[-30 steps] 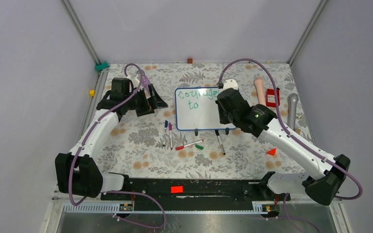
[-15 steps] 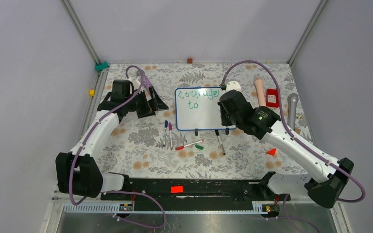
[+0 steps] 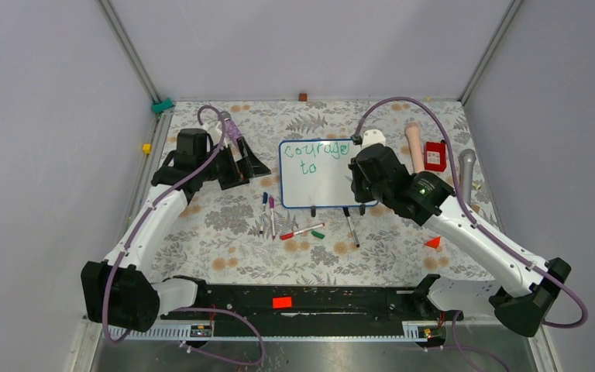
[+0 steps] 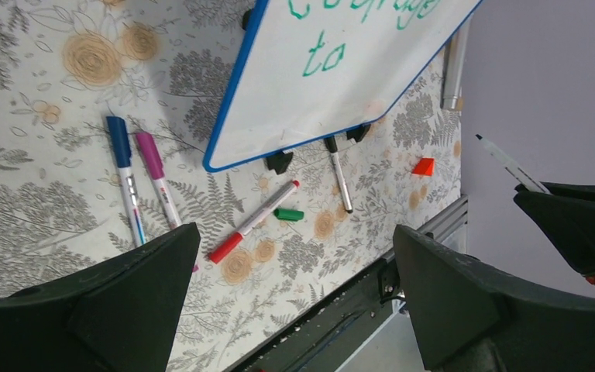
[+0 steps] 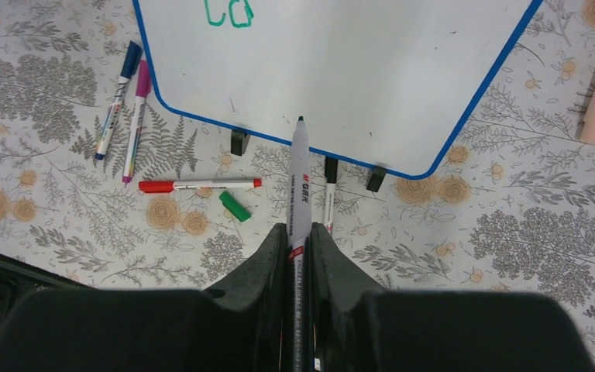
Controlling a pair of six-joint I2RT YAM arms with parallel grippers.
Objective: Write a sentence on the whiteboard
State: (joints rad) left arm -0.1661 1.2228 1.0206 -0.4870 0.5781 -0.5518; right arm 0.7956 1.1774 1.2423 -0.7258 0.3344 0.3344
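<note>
Green handwriting, the sentence (image 3: 314, 149), reads "courage" with "to" beneath, at the upper left of the whiteboard (image 3: 325, 190) in mid-frame. The rest of the board is blank, so I judge more words are due. The right gripper (image 5: 298, 232) pinches a marker (image 5: 297, 178), its tip over the board's lower edge. The left gripper (image 4: 293, 240) is spread wide and empty. No holder shows; spare markers (image 3: 302, 231) lie loose on the floral tablecloth (image 3: 225, 256).

Whiteboard (image 3: 325, 186): one, on black clip feet (image 5: 239, 142). Markers, five: blue marker (image 5: 116, 101), magenta marker (image 5: 135, 124), red marker (image 5: 199, 185), black-capped marker (image 5: 330, 194) lying loose; held marker (image 5: 300, 170) in the right gripper (image 5: 298, 232). Green cap (image 5: 235, 207): one. Red wedge (image 3: 433, 242): one. Green words (image 3: 316, 149): two, "courage" and "to".
</note>
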